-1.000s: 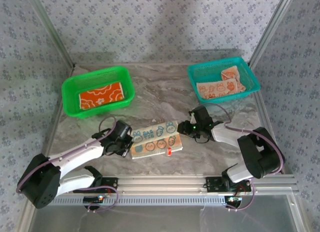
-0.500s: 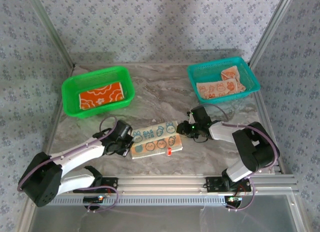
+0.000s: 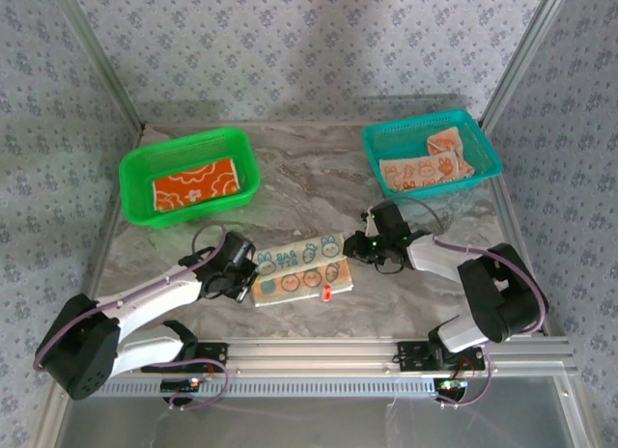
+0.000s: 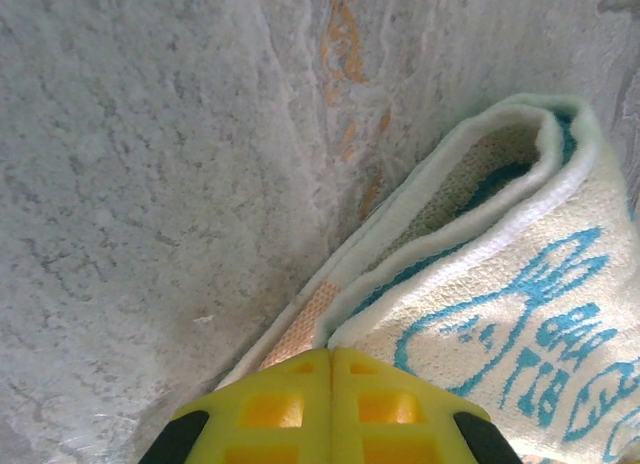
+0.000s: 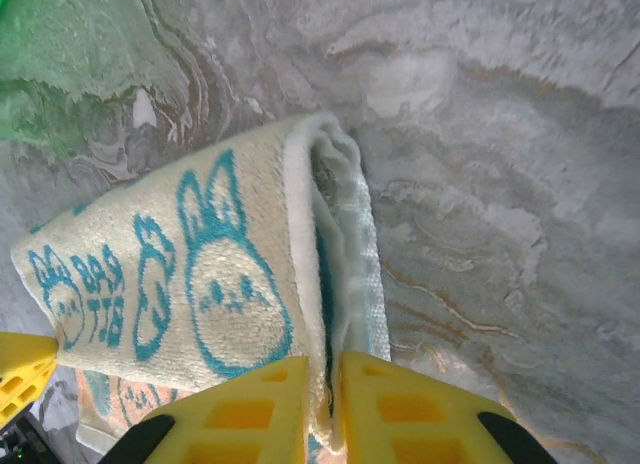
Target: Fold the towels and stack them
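Note:
A folded pale towel (image 3: 301,267) with teal bunny faces lies at the middle front of the table, and a peach printed layer shows along its near side. My left gripper (image 3: 247,274) sits at its left end. Its yellow fingers (image 4: 270,409) are pressed together, tips touching the towel's (image 4: 500,284) folded edge. My right gripper (image 3: 357,247) is at the right end, its jaws (image 5: 325,362) nipped on the towel's (image 5: 200,274) doubled edge. An orange flowered towel (image 3: 196,187) lies in the green basket. Peach towels (image 3: 425,168) lie in the teal basket.
The green basket (image 3: 183,144) stands at the back left and the teal basket (image 3: 415,127) at the back right. Patterned walls close three sides. A metal rail (image 3: 319,351) runs along the near edge. Bare marble lies between the baskets.
My right gripper's fingers have drawn together on the towel's right edge, and its elbow shifted slightly. The left arm and the towel have stayed put.

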`<state>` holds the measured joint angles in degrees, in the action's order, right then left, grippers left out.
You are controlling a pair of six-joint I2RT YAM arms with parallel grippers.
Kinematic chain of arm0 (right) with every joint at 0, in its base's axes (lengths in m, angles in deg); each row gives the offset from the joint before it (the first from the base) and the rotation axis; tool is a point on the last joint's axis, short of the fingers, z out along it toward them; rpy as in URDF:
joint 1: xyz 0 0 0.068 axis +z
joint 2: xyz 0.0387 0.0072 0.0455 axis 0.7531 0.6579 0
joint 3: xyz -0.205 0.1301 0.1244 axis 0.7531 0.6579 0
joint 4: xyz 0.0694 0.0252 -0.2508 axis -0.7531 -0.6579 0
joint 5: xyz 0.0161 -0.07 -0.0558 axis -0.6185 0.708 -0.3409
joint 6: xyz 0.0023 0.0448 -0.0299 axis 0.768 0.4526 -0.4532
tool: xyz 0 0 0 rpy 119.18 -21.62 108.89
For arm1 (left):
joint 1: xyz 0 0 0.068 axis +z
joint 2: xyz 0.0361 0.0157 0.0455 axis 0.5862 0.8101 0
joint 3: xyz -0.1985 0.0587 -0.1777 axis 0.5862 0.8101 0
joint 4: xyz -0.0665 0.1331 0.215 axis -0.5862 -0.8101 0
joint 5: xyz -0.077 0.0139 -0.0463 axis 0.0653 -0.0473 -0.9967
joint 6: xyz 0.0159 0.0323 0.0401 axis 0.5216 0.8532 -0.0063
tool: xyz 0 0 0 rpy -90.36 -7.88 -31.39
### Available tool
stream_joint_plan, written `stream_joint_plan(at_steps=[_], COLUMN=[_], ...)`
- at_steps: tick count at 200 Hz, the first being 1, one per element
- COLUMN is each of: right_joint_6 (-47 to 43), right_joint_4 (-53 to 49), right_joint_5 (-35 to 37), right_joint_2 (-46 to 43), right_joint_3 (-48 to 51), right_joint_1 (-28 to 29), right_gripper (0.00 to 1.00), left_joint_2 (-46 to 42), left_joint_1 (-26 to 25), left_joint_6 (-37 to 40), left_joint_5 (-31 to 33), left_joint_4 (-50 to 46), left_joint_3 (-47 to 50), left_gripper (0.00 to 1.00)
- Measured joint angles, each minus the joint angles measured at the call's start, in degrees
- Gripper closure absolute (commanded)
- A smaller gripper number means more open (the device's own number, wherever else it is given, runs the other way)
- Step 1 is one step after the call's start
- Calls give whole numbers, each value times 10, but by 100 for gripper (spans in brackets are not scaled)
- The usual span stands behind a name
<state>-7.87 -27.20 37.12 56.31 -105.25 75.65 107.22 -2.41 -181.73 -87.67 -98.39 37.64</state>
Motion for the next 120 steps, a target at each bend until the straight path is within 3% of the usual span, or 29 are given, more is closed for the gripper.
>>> stream_joint_plan(at_steps=[33, 120], right_joint_6=[-11, -9], right_joint_4=[-10, -24], right_joint_5=[2, 1], right_joint_2=[0, -17], right_joint_3=[-4, -5], right_joint_1=[-4, -4], right_gripper=[100, 100], left_joint_2=[0, -16], left_joint_1=[1, 4], left_joint_6=[8, 18], left_joint_5=[0, 0], left_joint_4=[0, -17], left_joint_3=[-3, -13], left_gripper=[100, 100])
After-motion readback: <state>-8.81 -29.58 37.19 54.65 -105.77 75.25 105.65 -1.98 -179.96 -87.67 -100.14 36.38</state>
